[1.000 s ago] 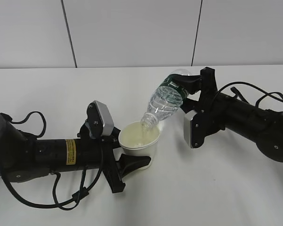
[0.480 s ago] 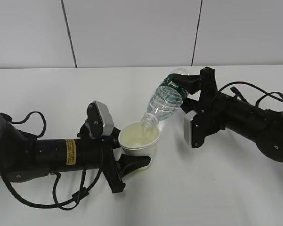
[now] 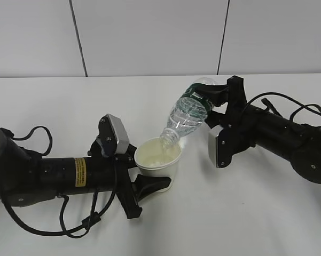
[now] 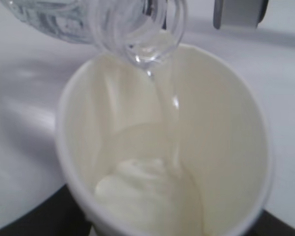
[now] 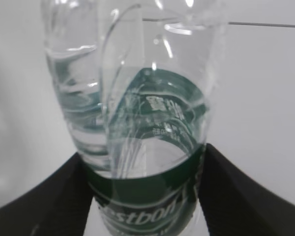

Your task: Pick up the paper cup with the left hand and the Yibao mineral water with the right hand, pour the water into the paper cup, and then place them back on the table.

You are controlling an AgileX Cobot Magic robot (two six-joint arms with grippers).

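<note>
My left gripper (image 3: 149, 178) is shut on the white paper cup (image 3: 158, 162), held upright just above the table (image 3: 213, 224). Water pools in the cup's cream inside (image 4: 152, 196). My right gripper (image 3: 208, 104) is shut on the Yibao mineral water (image 3: 188, 114) at its dark green label (image 5: 147, 196). The bottle is tipped down to the left with its open mouth (image 4: 142, 34) over the cup's rim, and a thin stream runs into the cup. In the right wrist view my black fingers (image 5: 235, 191) press on both sides of the label.
Both black arms lie low across the white table, the left one (image 3: 53, 176) with a yellow sticker, the right one (image 3: 278, 138) with loose cables. A grey panelled wall (image 3: 149, 37) closes the back.
</note>
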